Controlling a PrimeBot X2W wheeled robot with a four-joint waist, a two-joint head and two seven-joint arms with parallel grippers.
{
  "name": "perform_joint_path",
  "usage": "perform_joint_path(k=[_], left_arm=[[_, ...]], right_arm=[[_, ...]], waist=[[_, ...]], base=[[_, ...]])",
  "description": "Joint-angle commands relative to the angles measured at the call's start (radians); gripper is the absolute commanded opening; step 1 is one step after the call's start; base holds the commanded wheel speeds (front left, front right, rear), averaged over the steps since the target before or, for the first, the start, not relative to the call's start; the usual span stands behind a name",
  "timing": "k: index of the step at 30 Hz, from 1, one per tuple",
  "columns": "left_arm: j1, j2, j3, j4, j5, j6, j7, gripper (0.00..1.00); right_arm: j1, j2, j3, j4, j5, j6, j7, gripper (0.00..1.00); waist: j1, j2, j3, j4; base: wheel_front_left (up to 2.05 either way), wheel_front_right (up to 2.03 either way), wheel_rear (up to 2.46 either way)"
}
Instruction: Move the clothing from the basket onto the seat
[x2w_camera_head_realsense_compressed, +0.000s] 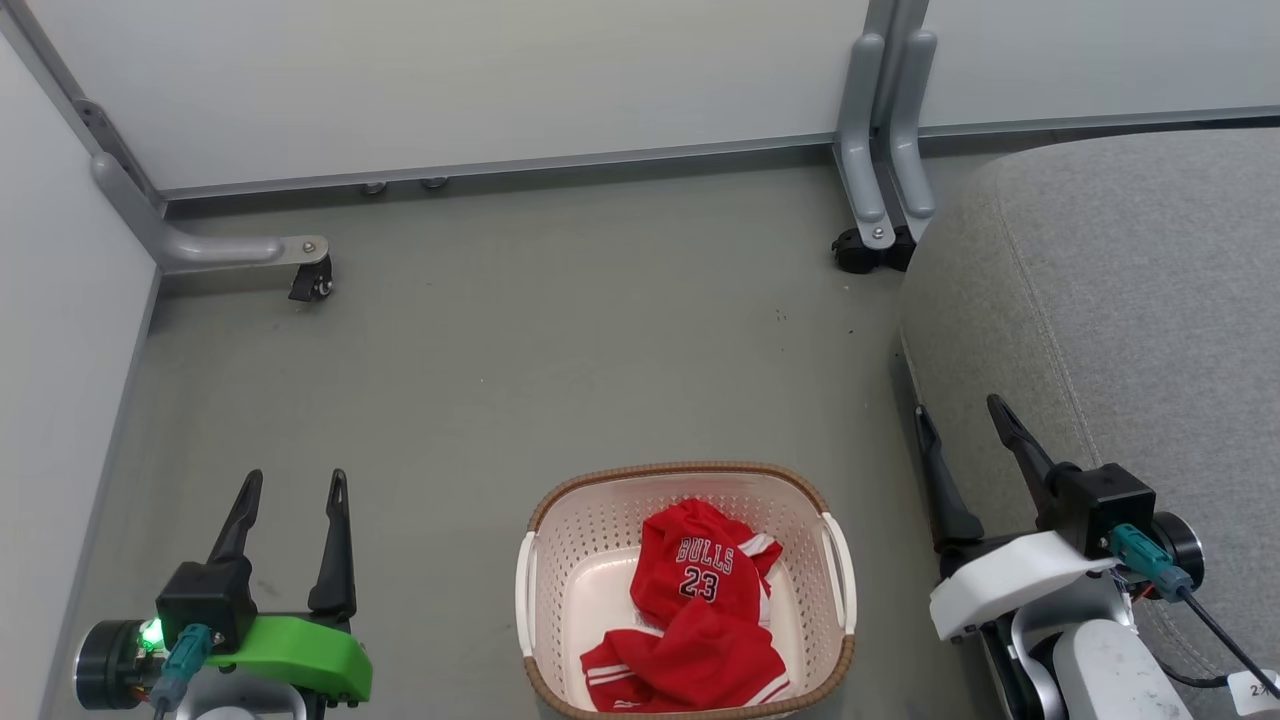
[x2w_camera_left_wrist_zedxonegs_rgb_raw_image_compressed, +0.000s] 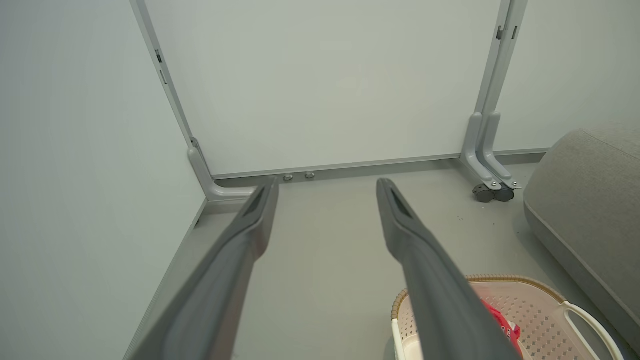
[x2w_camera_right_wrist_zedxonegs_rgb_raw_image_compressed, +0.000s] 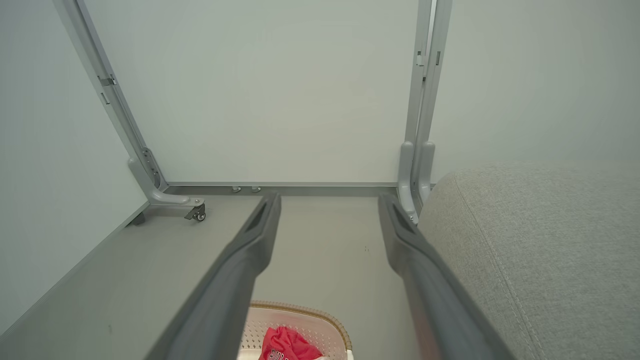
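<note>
The head view takes in the whole basket (x2w_camera_head_realsense_compressed: 680, 468) on the grey floor (x2w_camera_head_realsense_compressed: 560, 330), with the clothing (x2w_camera_head_realsense_compressed: 700, 600) piled inside it: the red jersey (x2w_camera_head_realsense_compressed: 702, 565) lies crumpled on top with "BULLS 23" readable, and the shorts (x2w_camera_head_realsense_compressed: 690, 662) sit bunched at the basket's near end, white stripes showing. The left wrist view catches one corner of the basket, a white handle and a sliver of red, part of it covered by that arm's own dark finger. The right wrist view gets the basket's far rim and the top of the jersey between its fingers. The left gripper (x2w_camera_head_realsense_compressed: 294, 482) hangs well to the left of the basket, its jaws spread wide and holding nothing. The right gripper (x2w_camera_head_realsense_compressed: 957, 406) hangs to the right of the basket over the edge of the seat (x2w_camera_head_realsense_compressed: 1130, 300), its jaws likewise released and empty. The seat stands right of the basket, a strip of floor between them. Beyond the basket rise pale partition panels (x2w_camera_head_realsense_compressed: 480, 80) on grey castered feet (x2w_camera_head_realsense_compressed: 312, 275), one pair of feet just beside the seat's far corner.
</note>
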Motion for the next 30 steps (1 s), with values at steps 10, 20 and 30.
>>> perform_joint_path(k=[10,20,30], left_arm=[[-0.004,-0.005,0.009,0.007,0.004,-0.003,-0.003,1.0],[-0.038,-0.007,-0.026,0.013,0.019,-0.003,-0.003,1.0],[-0.143,-0.014,-0.222,0.067,0.007,-0.003,-0.002,1.0]], right_arm=[[0.002,-0.001,-0.01,-0.003,0.001,0.0,-0.009,1.0],[-0.027,-0.001,-0.007,-0.024,-0.009,0.0,-0.003,1.0],[-0.107,-0.001,-0.006,-0.084,-0.013,0.0,-0.001,1.0]], waist=[[0.0,0.0,0.008,0.002],[0.0,0.0,0.046,-0.005],[0.0,0.0,0.191,-0.036]], base=[[0.0,0.0,0.0],[0.0,0.0,0.0],[0.0,0.0,0.0]])
